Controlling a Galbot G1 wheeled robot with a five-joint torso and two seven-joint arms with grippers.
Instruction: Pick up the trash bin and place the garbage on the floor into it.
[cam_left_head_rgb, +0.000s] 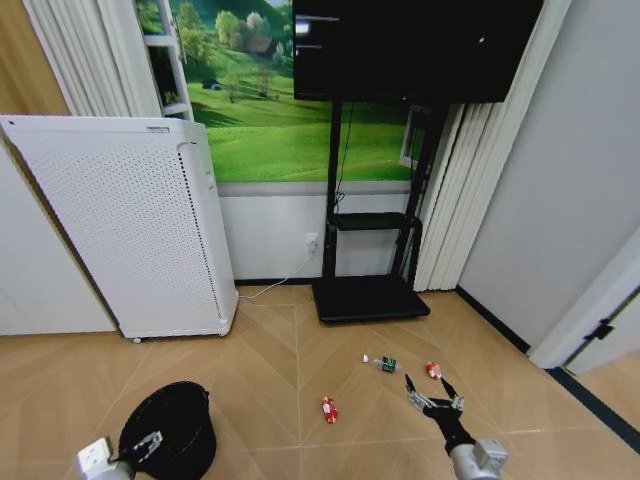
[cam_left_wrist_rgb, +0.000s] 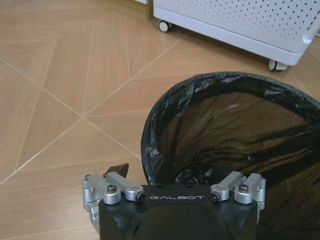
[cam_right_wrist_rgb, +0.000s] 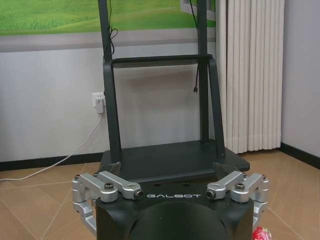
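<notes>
1. We see the trash bin (cam_left_head_rgb: 170, 430) standing on the wood floor (cam_left_head_rgb: 290, 350) at the lower left of the head view, lined with a black bag, in front of the white perforated appliance (cam_left_head_rgb: 130, 230).
2. Our left gripper (cam_left_head_rgb: 150, 443) sits at the bin's near rim; in the left wrist view its fingers straddle the rim (cam_left_wrist_rgb: 150, 165), 1 outside and 1 inside, spread and not yet pressed onto it.
3. Our right gripper (cam_left_head_rgb: 432, 392) hangs low at the lower right, its fingers splayed apart and holding nothing.
4. The garbage lies in 3 pieces on the floor: a red-and-white piece (cam_left_head_rgb: 329, 408) between bin and right gripper, a small bottle (cam_left_head_rgb: 382, 363) with a green label, and another red-and-white piece (cam_left_head_rgb: 433, 370) just beyond the right gripper.
5. A TV stand (cam_left_head_rgb: 368, 290) rises behind them.
</notes>
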